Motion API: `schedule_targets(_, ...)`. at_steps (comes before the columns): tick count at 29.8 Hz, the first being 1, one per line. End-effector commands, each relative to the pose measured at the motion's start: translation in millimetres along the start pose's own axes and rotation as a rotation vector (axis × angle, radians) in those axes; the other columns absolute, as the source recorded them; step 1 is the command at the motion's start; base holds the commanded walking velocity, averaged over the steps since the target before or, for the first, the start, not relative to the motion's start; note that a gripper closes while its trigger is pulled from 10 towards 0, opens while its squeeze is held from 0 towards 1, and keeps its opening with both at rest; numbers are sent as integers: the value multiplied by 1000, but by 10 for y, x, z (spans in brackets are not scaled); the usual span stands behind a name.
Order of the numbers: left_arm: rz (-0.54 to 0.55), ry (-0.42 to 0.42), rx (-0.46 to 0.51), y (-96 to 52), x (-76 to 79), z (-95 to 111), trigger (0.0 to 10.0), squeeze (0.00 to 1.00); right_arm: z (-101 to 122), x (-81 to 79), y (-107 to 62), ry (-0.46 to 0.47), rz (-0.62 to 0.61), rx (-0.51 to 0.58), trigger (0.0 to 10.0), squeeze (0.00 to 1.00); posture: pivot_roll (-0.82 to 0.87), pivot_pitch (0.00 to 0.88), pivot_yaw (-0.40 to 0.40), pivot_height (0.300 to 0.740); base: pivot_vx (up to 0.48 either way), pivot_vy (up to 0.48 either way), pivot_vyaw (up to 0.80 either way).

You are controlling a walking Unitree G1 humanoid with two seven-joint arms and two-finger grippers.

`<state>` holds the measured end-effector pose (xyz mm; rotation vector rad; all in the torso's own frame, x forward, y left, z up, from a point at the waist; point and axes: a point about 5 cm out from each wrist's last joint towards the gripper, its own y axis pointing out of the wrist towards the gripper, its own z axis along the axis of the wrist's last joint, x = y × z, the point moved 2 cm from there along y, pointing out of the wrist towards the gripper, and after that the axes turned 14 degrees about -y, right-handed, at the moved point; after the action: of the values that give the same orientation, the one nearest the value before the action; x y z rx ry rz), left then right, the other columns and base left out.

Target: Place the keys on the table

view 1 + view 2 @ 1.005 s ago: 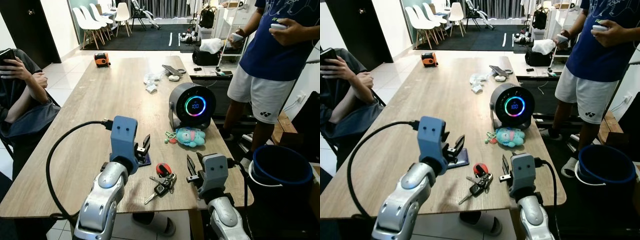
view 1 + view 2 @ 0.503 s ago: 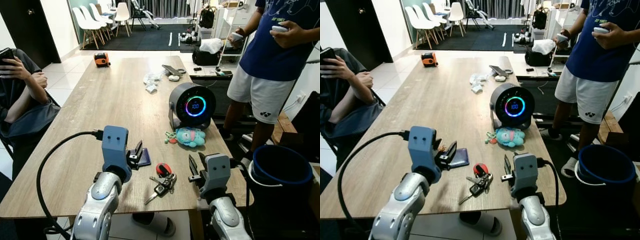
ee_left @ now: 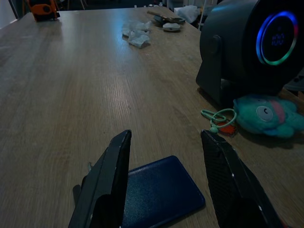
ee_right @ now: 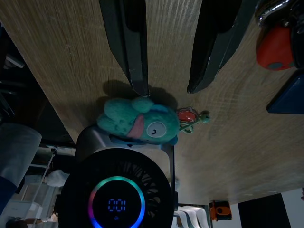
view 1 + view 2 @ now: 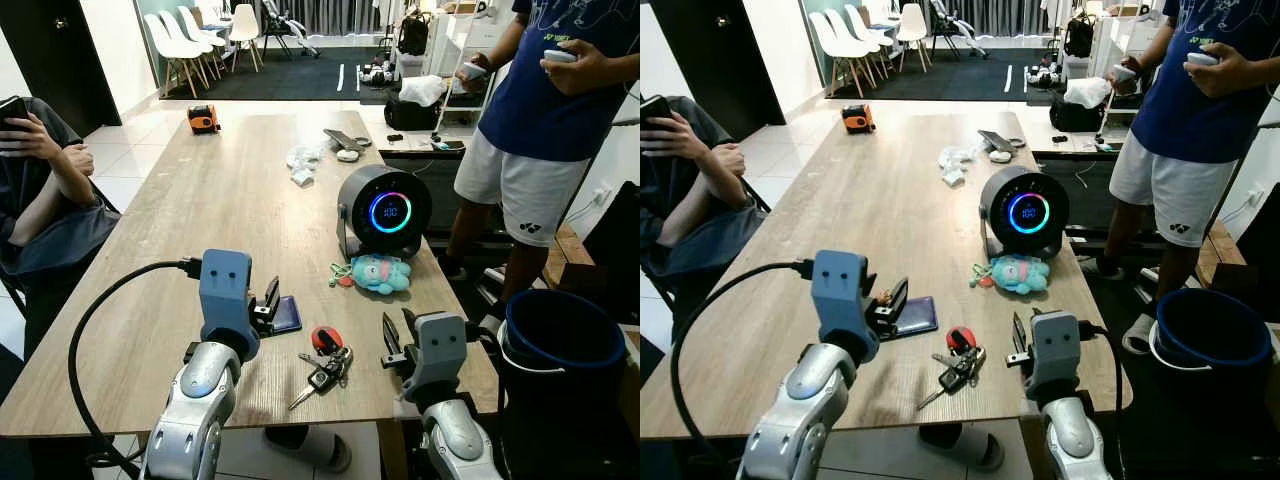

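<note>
Your keys (image 5: 325, 366) already lie flat on the wooden table (image 5: 200, 210), close to its near edge, a bunch with a red fob and a black car key, touching nothing that grips; judged from that, the placing looks done and what is left is only to draw the arms clear. Take the keys as your landmark. Just to their right your right gripper (image 5: 396, 337) hangs low over the table edge, its two fingers a little apart with only bare wood between them, holding nothing. To the keys' left your left gripper (image 5: 270, 297) sits above a dark blue wallet (image 5: 287, 314), fingers spread wide and empty, the wallet lying on the table beneath and between them rather than in their grasp. Beyond the keys, a small teal plush toy (image 5: 381, 273) rests against the foot of a round black fan (image 5: 385, 212) with a glowing ring. Farther off lie crumpled wrappers (image 5: 300, 165) and an orange tape measure (image 5: 203, 119) at the far end. A seated person (image 5: 40, 180) is at the table's left side; another person (image 5: 545, 130) stands to the right, past a blue bucket (image 5: 560, 345).
</note>
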<state>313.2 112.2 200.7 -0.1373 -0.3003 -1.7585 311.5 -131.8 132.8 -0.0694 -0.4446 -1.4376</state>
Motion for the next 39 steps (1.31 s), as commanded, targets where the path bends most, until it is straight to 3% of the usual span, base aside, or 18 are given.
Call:
schedule_targets(1, 12, 15, 5, 6, -49, 5, 10000, 0, 1, 28, -13, -3, -9, -7, 10000, 0, 25, 142, 85, 740, 0, 0, 0)
schedule_targets(39, 8, 25, 7, 36, -40, 7, 10000, 0, 2, 3, -20, -2, -3, -7, 10000, 0, 27, 145, 89, 740, 0, 0, 0)
